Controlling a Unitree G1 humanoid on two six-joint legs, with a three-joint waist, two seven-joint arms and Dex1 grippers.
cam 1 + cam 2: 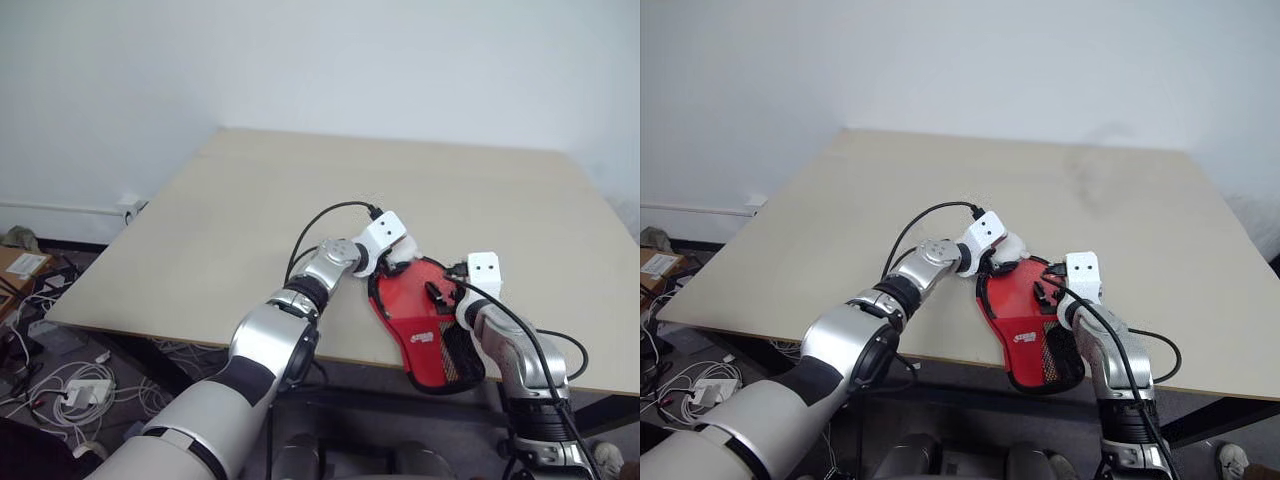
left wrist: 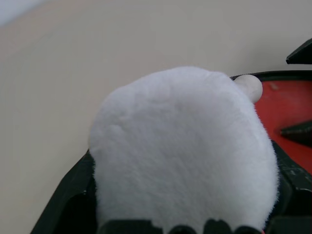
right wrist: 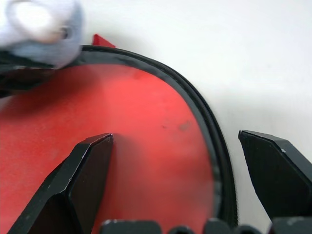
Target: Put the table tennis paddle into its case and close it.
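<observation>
With the case [image 1: 425,325] lying at the table's [image 1: 250,220] near edge, the right gripper [image 3: 178,183] stood wide open and empty astride its zip rim, the left gripper's opening could not be told, and closing required steady tension along the zip.

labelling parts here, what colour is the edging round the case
Black, running around the red case; it shows best in the right wrist view.
</observation>
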